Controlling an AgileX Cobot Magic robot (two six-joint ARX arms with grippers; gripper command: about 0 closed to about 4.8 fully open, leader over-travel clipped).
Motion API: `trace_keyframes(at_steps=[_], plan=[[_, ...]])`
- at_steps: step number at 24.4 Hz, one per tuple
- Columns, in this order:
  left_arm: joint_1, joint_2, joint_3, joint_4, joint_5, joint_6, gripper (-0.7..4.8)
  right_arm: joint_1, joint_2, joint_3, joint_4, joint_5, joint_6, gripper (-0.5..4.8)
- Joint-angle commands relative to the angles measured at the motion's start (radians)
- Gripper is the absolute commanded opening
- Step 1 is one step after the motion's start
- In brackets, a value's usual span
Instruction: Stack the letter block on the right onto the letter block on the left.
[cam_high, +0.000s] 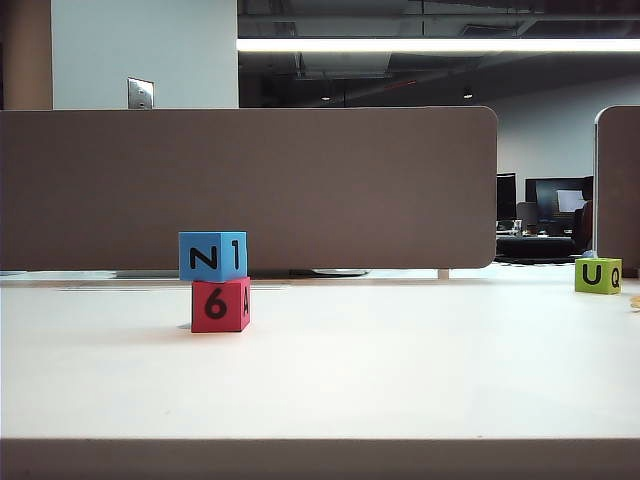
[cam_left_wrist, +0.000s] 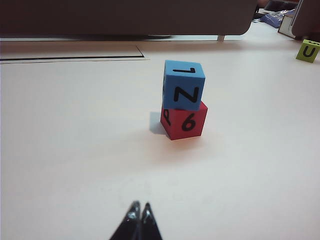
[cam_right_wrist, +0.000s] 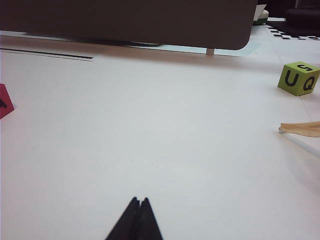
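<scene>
Blue block (cam_left_wrist: 183, 85) is seen stacked on the red block (cam_left_wrist: 184, 124), well ahead of the closed, empty left gripper (cam_left_wrist: 139, 212) (right gripper (cam_right_wrist: 139, 204) likewise closed, empty).

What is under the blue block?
The blue block sits on a red block, slightly askew. The red block's front shows a 6; its top face is covered, so any letter there cannot be seen. Both grippers, left and right, rest shut, away from the stack.
</scene>
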Motion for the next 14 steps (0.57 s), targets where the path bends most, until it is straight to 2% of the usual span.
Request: trace_keyframes(at_steps=[1,14], plan=[[0.002,0.000,0.003,0.004,0.004,-0.003,-0.05,0.001,-0.003,-0.005,0.011,0.002,0.003,-0.08],[0.002,0.000,0.003,0.004,0.004,-0.003,-0.05,0.001,-0.003,-0.005,0.004,0.002,0.003,-0.08]])
